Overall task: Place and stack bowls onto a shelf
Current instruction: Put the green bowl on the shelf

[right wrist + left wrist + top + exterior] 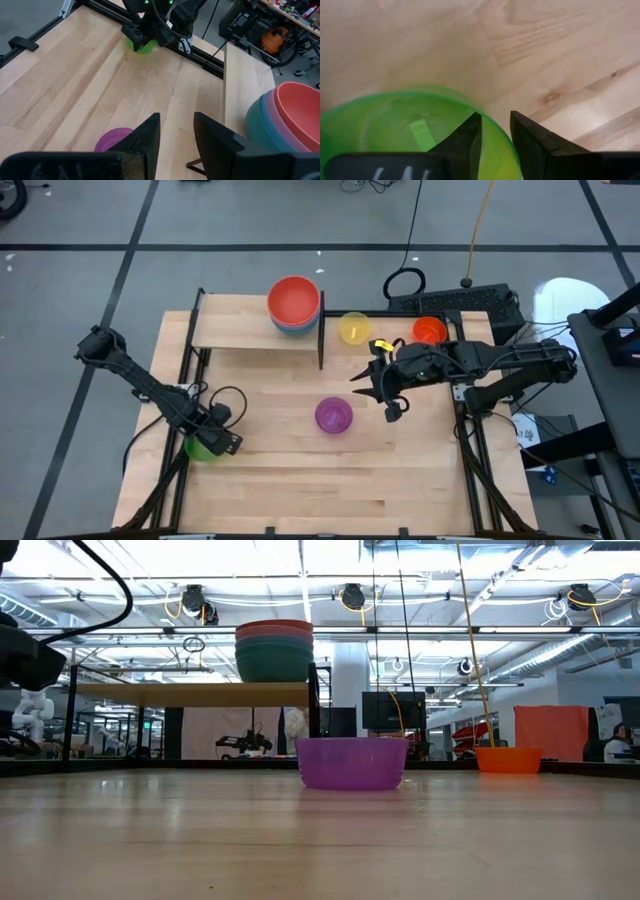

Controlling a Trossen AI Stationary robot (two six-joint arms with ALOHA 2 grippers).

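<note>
Left gripper (495, 137) down at the table's (400, 480) near-left edge, straddling the rim of the green bowl (395, 125) — one finger inside the wall, one outside, a narrow gap showing between them; closing or merely set there, cannot tell; no firm clamp visible yet. Right gripper (176, 131) hovering mid-table, jaws a little apart and holding nothing, with the purple bowl (334, 416) just below and ahead of it. On the shelf (240, 332), a nested stack of the larger bowls (294, 304) — red on top, pink, blue and teal beneath — sitting at the end beside the black upright. Yellow bowl (354, 327) and orange bowl (429, 331) resting on the table beyond the shelf's end. Likely light, thin, stiff plastic with a smooth, slippery wall; best pinched across the rim as here, squarely, lest it swing or slip; a loose pinch probably tilts it on the lift.
</note>
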